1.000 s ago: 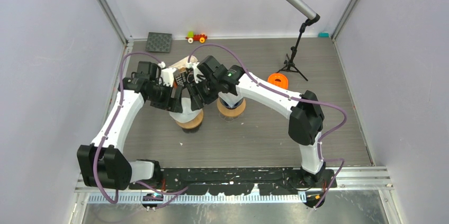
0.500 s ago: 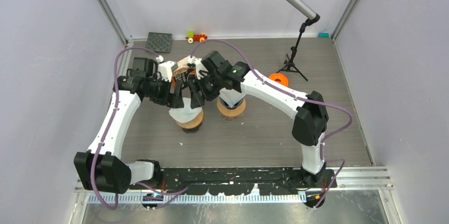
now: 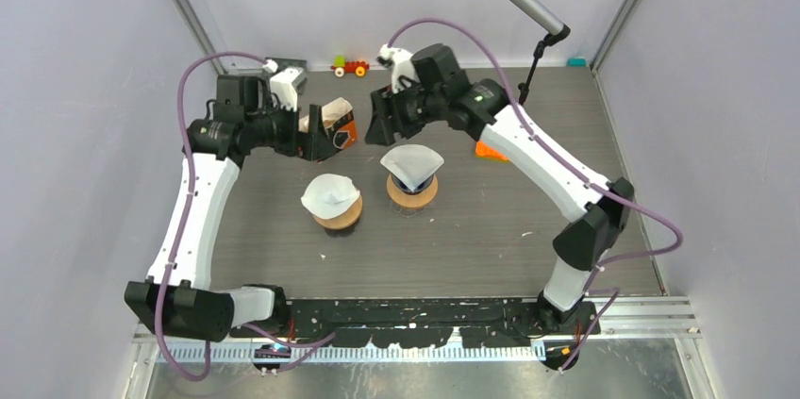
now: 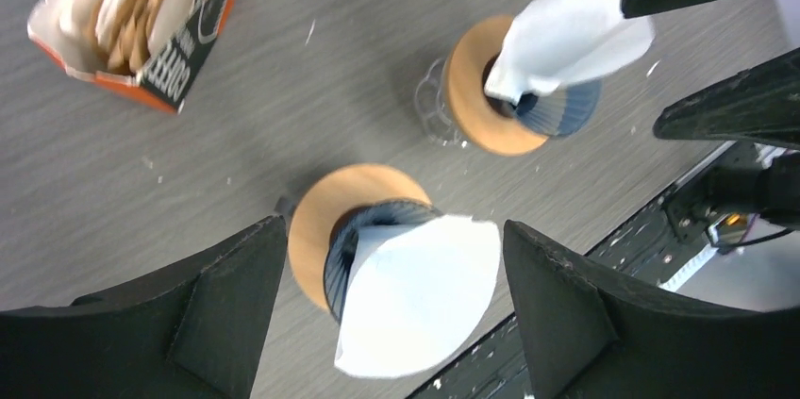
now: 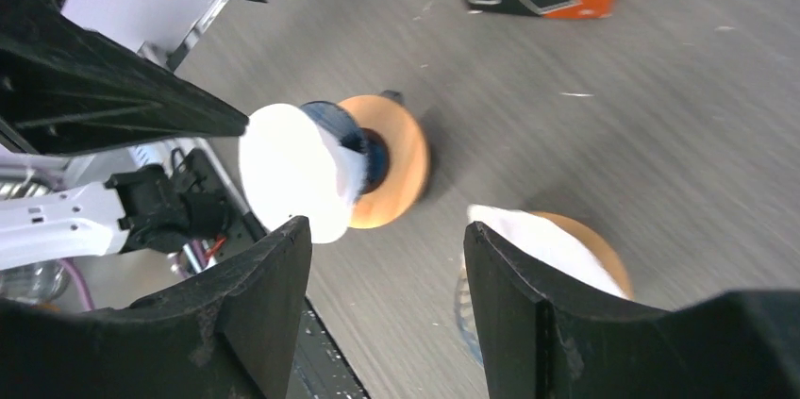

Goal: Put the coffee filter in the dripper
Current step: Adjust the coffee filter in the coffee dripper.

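Two drippers with tan wooden collars stand mid-table, each with a white paper filter in it: the left dripper [image 3: 337,213] with its filter [image 3: 328,193] and the right dripper [image 3: 412,193] with its filter [image 3: 411,164]. Both show in the left wrist view [image 4: 351,229] [image 4: 476,88] and the right wrist view [image 5: 391,161] [image 5: 585,246]. My left gripper [image 3: 324,138] is open and empty, raised behind the left dripper. My right gripper [image 3: 380,122] is open and empty, raised behind the right dripper.
An orange and black coffee filter box [image 3: 336,124] lies open behind the drippers, between the grippers. A microphone on a stand [image 3: 525,88], an orange ring [image 3: 491,148], a toy train [image 3: 350,66] and a dark square mat [image 3: 284,75] stand toward the back.
Both grippers have lifted up and back from the drippers. The filters stay in the drippers.
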Available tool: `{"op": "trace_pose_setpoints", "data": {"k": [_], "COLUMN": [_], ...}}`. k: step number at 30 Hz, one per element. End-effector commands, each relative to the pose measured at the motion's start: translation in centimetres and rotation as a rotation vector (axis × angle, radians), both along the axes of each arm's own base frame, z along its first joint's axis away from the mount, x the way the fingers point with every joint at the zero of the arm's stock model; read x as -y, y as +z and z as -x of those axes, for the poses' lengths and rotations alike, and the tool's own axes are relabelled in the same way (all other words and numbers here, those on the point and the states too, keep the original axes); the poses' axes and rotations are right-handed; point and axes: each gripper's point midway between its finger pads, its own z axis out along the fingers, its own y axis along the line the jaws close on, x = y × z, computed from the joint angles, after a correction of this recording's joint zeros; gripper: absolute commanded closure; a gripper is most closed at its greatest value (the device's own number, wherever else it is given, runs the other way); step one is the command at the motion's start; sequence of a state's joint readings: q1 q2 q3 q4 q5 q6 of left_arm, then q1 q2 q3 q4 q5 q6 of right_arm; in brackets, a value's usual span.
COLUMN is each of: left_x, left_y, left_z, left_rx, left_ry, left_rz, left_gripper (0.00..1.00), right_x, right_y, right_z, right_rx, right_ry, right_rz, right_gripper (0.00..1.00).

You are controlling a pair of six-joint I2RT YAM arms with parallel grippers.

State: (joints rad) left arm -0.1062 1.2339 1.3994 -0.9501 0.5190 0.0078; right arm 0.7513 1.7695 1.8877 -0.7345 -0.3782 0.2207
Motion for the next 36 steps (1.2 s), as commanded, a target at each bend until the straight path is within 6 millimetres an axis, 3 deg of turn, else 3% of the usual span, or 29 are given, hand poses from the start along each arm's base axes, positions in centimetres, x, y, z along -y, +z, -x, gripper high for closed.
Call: {"op": "trace_pose_setpoints", "data": {"k": [1,5,9,16,24,36], "left_x": [3.0,6.2,9.7,15.0,15.7,14.7], "left_y": [3.7,3.8,1.8,-2.4,-5.1,-8.7], "left_z": [-2.8,-4.4,-5.8,-6.1,-6.6,-4.1], "left_rx": [0.058,0.046,-0.006,-0.108,-0.159,-0.238], "left_ry": [-0.038,-0.091,-0.134,-0.206,-0.207,-0.24], "left_rz": [0.111,0.104,0.101,0.071,0.034,-0.034], "left_gripper": [0.14,0.14,0.14,0.13,0.15,0.23], "right_x": [5.3,9.6,12.6,14.6,14.1,13.4], "right_y": [4.1,2.6,-0.2,-4.0,-6.6,-9.5], "right_z": [-2.2,-3.9,-3.9,-2.9,-2.6,-2.9], "right_rx": [0.141,0.128,0.082,0.026,-0.04,-0.114], "right_ry": [-0.141,-0.244,-0.286,-0.299,-0.276,-0.259], "right_rz": [-0.017,0.014,0.074,0.111,0.123,0.145], "right_gripper": [0.34,0.33,0.32,0.32,0.32,0.34]}}
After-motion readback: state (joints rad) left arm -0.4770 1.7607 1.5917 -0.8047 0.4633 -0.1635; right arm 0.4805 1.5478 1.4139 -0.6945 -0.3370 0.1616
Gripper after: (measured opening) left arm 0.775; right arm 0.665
